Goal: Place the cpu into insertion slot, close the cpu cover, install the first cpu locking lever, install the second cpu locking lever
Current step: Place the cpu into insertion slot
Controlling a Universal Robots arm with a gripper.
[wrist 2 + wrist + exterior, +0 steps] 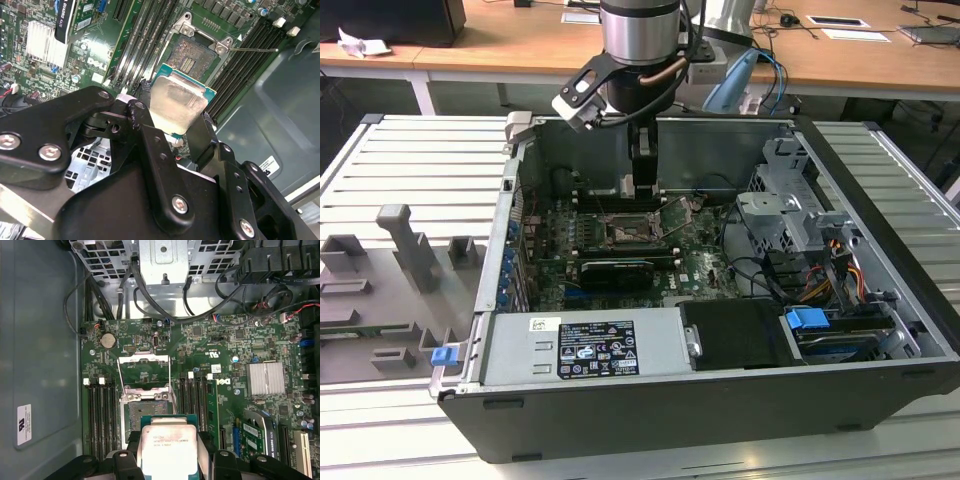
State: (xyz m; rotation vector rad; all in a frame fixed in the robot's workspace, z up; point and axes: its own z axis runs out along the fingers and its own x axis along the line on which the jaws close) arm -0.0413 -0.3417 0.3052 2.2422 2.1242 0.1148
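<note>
Two fingers (145, 130) of the gripper (175, 125) pinch the cpu (180, 102) by its edges (silver face showing), holding it just above the open slot (142, 412) in the case's (670, 420) far half; the cover (143, 357) stands swung up beside the slot.

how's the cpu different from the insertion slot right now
The cpu has a pale silver face; the insertion slot has a dark centre. The cpu is clamped between the jaws of the gripper, not seated; the insertion slot lies open and empty. Both are square.
</note>
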